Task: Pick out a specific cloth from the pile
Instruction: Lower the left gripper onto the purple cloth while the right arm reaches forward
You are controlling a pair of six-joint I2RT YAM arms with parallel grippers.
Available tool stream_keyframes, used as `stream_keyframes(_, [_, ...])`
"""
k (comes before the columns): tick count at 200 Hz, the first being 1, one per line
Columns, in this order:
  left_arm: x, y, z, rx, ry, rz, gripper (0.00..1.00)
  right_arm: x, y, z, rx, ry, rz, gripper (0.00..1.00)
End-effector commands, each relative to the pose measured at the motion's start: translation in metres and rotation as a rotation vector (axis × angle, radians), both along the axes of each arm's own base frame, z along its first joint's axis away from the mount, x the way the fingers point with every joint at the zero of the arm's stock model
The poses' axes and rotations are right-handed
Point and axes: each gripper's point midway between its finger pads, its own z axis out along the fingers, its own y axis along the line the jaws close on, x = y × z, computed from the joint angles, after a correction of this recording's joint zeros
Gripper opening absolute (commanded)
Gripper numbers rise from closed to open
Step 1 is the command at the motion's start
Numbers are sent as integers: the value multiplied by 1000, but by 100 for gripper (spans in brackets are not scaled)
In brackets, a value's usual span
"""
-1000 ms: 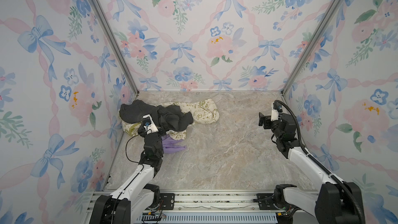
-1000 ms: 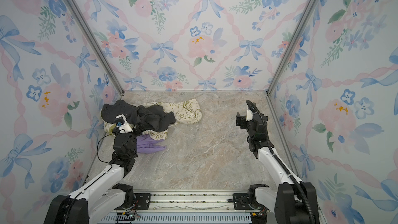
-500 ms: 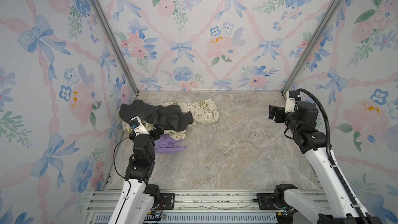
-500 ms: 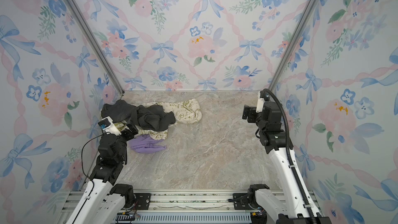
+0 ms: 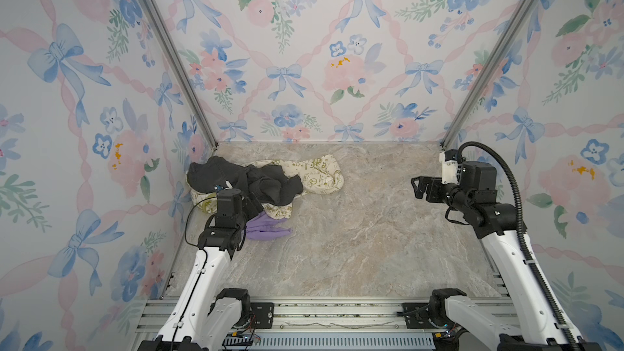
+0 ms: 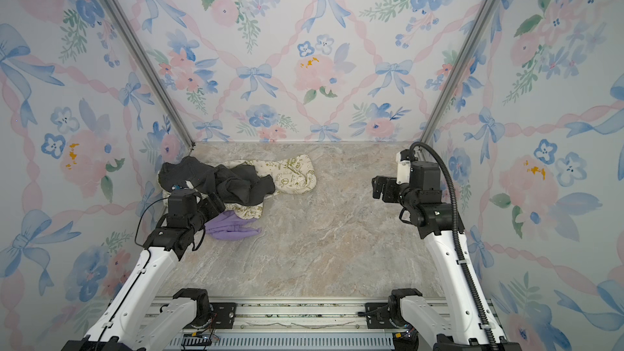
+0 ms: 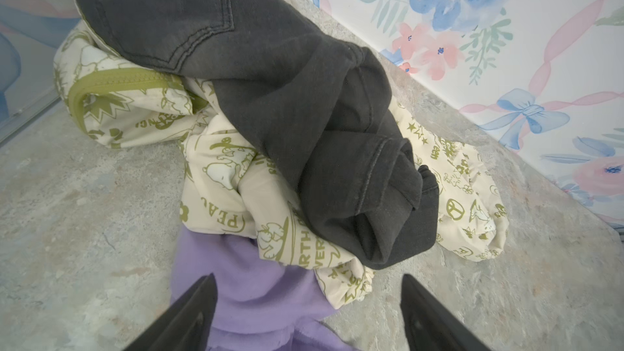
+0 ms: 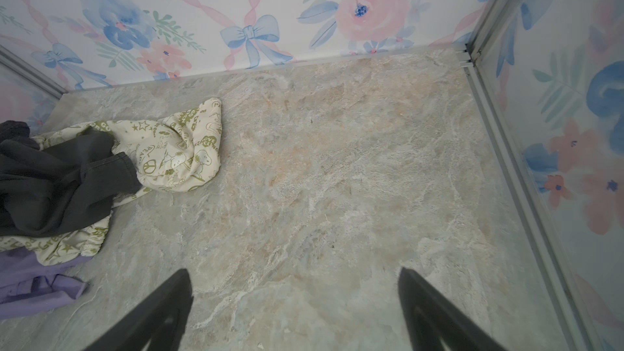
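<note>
Lavender cloth (image 5: 268, 230) on the stone floor (image 5: 354, 231) at the left in both top views, far edge tucked under the pile (image 5: 270, 180). In the left wrist view, left gripper (image 7: 308, 275) spread wide over the cloth. In the right wrist view, right gripper (image 8: 293, 269) spread wide above the floor, well apart from the pile.
</note>
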Motion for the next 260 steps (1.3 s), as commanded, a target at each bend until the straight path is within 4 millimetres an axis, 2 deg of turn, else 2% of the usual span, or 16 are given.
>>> stream_keyframes(1, [-16, -1, -27, -53, 139, 35, 81, -15, 24, -16, 15, 64, 79, 97])
stream_keyframes(15, [-21, 2, -38, -57, 178, 71, 78, -17, 34, -21, -1, 76, 104, 97])
stream_keyframes(18, [-28, 3, -50, -54, 210, 80, 77, -17, 36, -22, -3, 78, 109, 97])
stream_keyframes(23, [-31, 4, -56, -52, 226, 93, 77, -17, 40, -23, -6, 80, 118, 97])
stream_keyframes(41, [-40, 6, -66, -48, 253, 138, 76, -16, 52, -26, -6, 82, 140, 97])
stream_keyframes(99, [-64, -6, -110, -90, 357, 169, 73, -5, 84, -32, -20, 109, 220, 97])
stream_keyframes(117, [-66, -10, -118, -85, 394, 152, 72, -1, 93, -31, -18, 108, 235, 97])
stream_keyframes(163, [-65, -11, -132, -51, 460, 139, 58, 2, 116, -36, -24, 124, 296, 97])
stream_keyframes(201, [-58, -14, -133, -42, 453, 112, 42, 2, 127, -34, -30, 119, 313, 97])
stream_keyframes(232, [-54, -17, -133, -38, 456, 88, 18, -2, 131, -34, -38, 118, 317, 97])
stream_keyframes(250, [-48, -18, -124, -30, 427, 68, 3, -4, 134, -33, -36, 111, 320, 97])
stream_keyframes(260, [-43, -18, -115, -28, 400, 59, 0, -5, 136, -31, -31, 103, 325, 97])
